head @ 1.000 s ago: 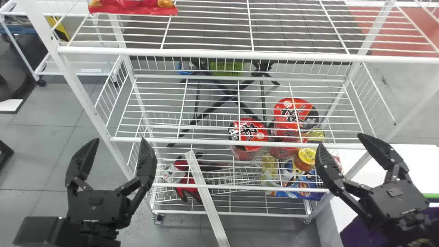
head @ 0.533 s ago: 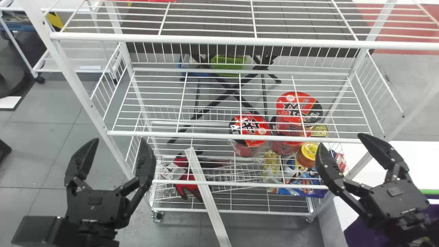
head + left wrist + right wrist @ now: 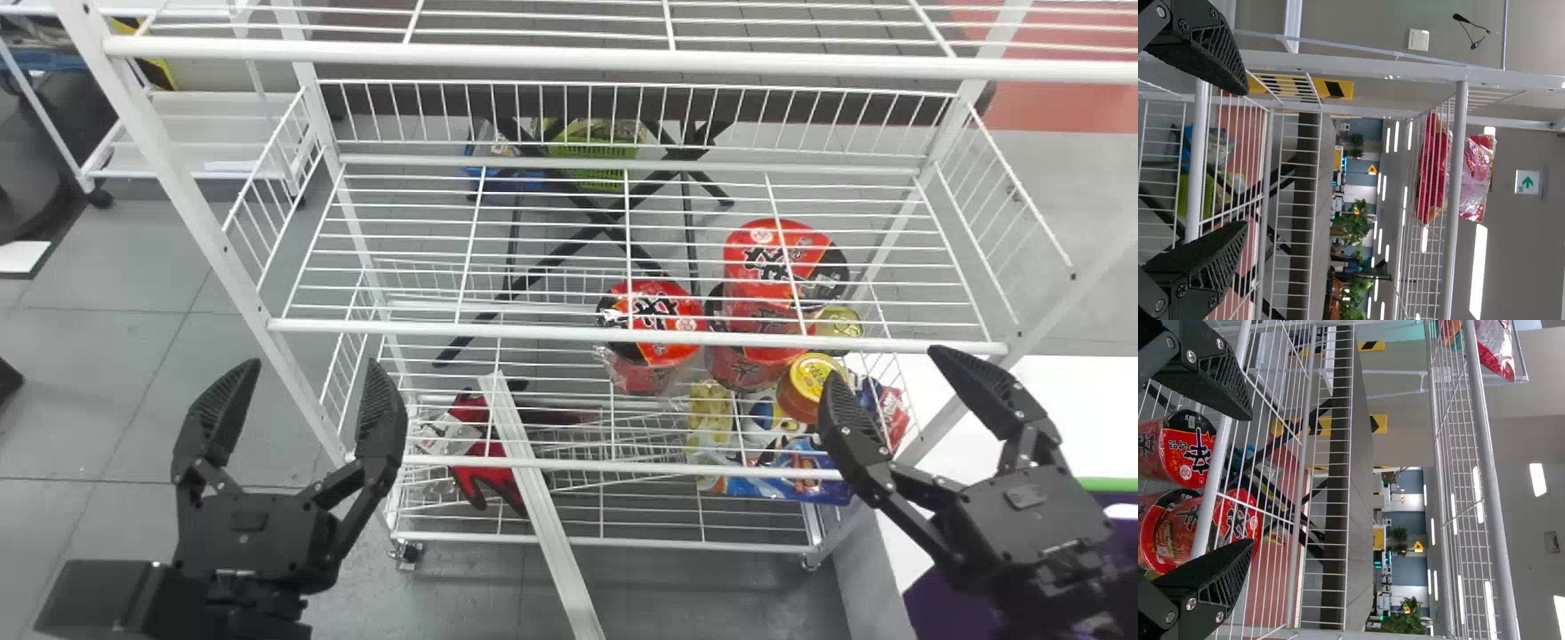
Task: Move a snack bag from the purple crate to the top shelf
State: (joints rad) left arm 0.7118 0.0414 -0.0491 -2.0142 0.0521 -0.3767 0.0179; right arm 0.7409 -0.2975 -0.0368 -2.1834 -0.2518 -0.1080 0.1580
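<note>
Standing wide apart, the two flat black fingers of the left gripper [image 3: 316, 363] pointed at the white wire rack [image 3: 569, 335], near its left post. The right gripper [image 3: 880, 361] also had its fingers spread, toward the rack's right side, with nothing clamped. A purple plastic crate [image 3: 953, 597] with a green rim was noted at the lower right, partly behind the right gripper's body and away from its fingertips. Its contents could not be made out, so the position of a snack bag inside could not be confirmed. In the left wrist view, a glossy red snack bag [image 3: 1429, 177] and a pink-and-red snack bag [image 3: 1477, 175] were found on the top shelf [image 3: 1454, 220], well apart from the left gripper [image 3: 1247, 159]. The right wrist view recorded a red-and-white snack bag [image 3: 1496, 348] at the upper shelf, likewise clear of the right gripper [image 3: 1251, 480]. Red-and-black round noodle bowls [image 3: 653, 324] and a yellow-lidded jar [image 3: 807, 384] stood beneath the middle wire shelf.
</note>
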